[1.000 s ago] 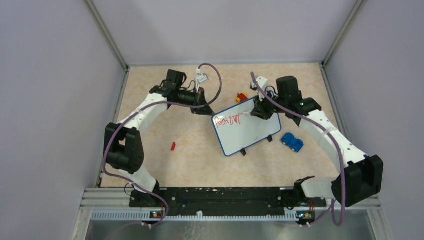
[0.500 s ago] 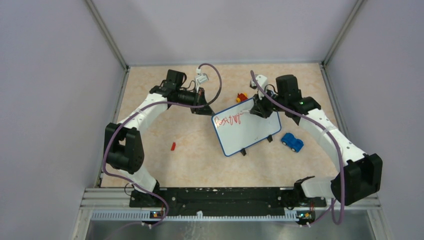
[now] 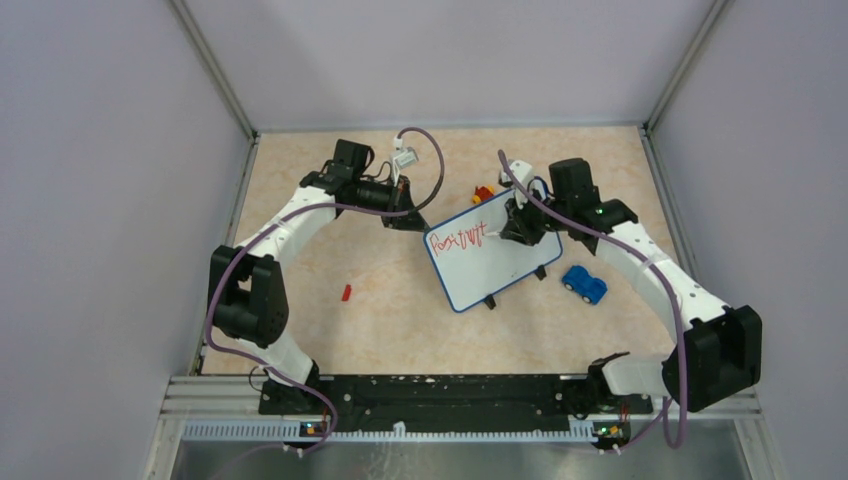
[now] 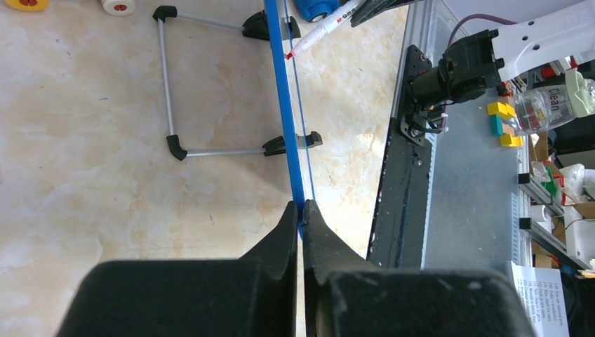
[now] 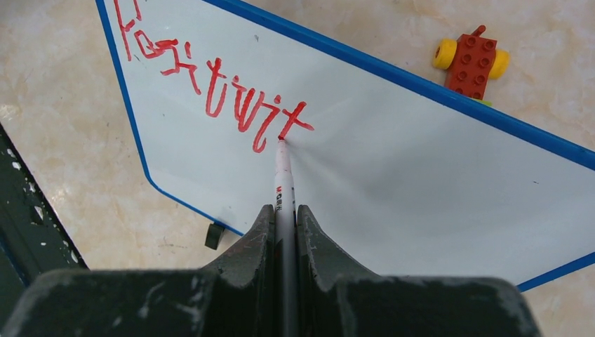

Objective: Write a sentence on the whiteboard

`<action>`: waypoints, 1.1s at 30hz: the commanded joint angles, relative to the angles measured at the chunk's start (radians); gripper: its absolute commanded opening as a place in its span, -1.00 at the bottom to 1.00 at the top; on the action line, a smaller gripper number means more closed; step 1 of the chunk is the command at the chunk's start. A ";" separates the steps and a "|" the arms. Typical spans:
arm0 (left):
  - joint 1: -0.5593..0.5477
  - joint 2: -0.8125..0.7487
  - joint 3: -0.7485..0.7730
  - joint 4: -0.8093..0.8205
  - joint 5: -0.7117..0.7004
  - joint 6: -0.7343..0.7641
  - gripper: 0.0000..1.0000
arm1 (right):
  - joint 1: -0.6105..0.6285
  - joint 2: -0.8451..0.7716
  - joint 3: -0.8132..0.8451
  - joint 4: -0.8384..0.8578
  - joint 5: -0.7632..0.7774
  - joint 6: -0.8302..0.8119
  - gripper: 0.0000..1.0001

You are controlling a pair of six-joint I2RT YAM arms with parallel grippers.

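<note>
The whiteboard (image 3: 497,262), white with a blue rim, stands tilted on black feet at mid-table. One line of the sentence (image 3: 457,239) shows in red along its upper left; in the right wrist view the sentence (image 5: 214,91) reads roughly "Positivit". My right gripper (image 5: 284,209) is shut on a white marker (image 5: 283,184), whose red tip touches the whiteboard (image 5: 435,161) just below the last letter. My left gripper (image 4: 300,208) is shut on the blue rim of the whiteboard (image 4: 283,105) at its left corner. From above, the left gripper (image 3: 412,219) and right gripper (image 3: 514,224) flank the board.
A blue toy car (image 3: 584,284) sits right of the board. A red and yellow brick toy (image 3: 484,194) lies behind it, also in the right wrist view (image 5: 471,59). A small red piece (image 3: 346,292) lies to the left. Grey walls enclose the table.
The red writing has grown to the right by another letter or so. My right gripper and marker shifted slightly along the board. The left arm has not moved.
</note>
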 commanded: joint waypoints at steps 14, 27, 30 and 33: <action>-0.015 -0.014 0.015 -0.015 0.030 0.014 -1.00 | -0.002 -0.032 0.082 -0.021 0.069 -0.044 -1.00; -0.020 -0.015 0.018 -0.015 0.030 0.018 -0.99 | -0.012 -0.051 0.104 -0.036 0.050 -0.048 -1.00; -0.020 -0.014 0.020 -0.015 0.030 0.016 -1.00 | -0.012 -0.042 0.098 -0.029 0.053 -0.051 -1.00; -0.021 -0.014 0.020 -0.015 0.017 0.016 -1.00 | -0.011 -0.029 0.093 -0.016 0.058 -0.050 -1.00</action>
